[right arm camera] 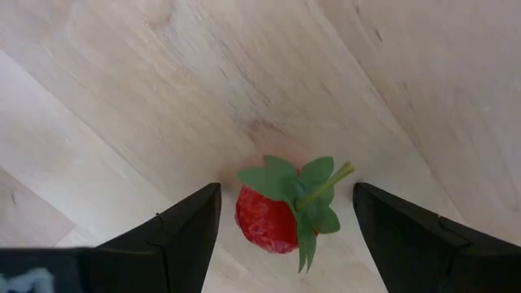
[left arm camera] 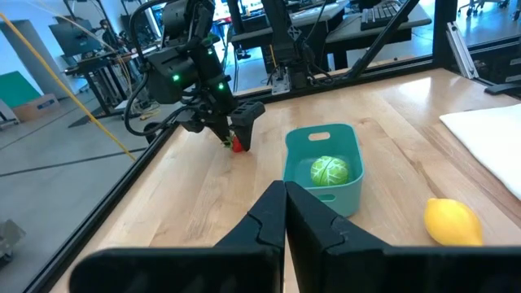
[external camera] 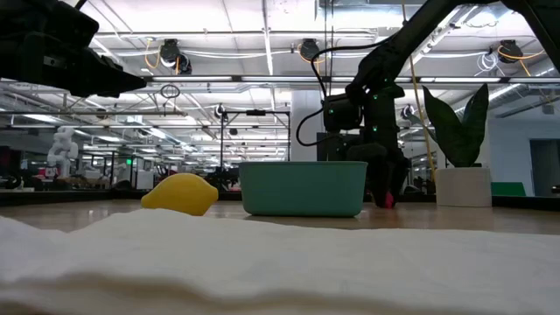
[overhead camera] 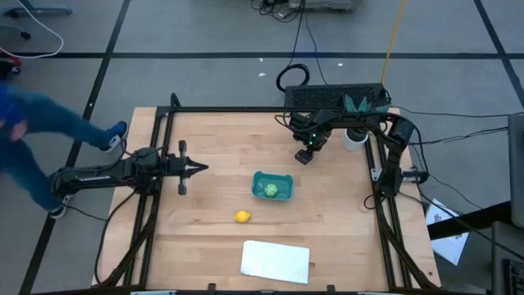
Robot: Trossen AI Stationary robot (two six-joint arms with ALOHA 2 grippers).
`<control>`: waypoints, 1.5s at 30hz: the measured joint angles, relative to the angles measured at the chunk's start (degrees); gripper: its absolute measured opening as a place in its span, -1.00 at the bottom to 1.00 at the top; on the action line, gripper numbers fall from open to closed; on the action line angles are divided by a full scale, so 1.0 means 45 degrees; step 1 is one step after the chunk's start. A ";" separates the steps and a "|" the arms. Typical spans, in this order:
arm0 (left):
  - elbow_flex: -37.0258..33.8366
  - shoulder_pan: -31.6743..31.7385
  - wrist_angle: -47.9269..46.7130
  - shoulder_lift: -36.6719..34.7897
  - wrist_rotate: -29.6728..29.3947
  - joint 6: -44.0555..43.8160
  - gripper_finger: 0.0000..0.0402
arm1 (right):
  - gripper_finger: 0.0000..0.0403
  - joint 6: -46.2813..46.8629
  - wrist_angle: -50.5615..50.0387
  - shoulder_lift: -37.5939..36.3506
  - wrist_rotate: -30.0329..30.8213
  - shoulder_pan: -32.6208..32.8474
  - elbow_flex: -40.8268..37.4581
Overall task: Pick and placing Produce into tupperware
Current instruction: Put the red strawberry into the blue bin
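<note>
Now the right gripper is down at the table, open around the strawberry.

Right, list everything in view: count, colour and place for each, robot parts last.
tupperware: one, teal-blue, table centre.
green ball: one, light green, inside the tupperware.
lemon: one, yellow, on the table near the tupperware.
strawberry: one, red with green leaves, on the table between the right gripper's fingers.
white sheet: one, white, near table edge.
potted plant: one, teal leaves, white pot, far right corner.
person: one, blue clothing, beside the table.
left gripper: shut, left of centre.
right gripper: open, around the strawberry.
</note>
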 joint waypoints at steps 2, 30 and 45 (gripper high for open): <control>0.0000 0.0000 0.0000 0.0000 0.0000 0.0003 -0.95 | 0.36 0.0000 0.0023 0.0000 0.0000 0.0000 0.0000; 0.0000 0.0005 0.0000 -0.0004 0.0000 -0.0040 -0.95 | -0.23 -0.0512 0.0183 -0.0232 -0.0165 0.0005 0.0021; 0.0000 0.0005 0.0009 -0.0005 0.0000 -0.0010 -0.95 | -0.24 -0.0809 -0.1251 -0.0374 -0.0716 0.0056 0.1190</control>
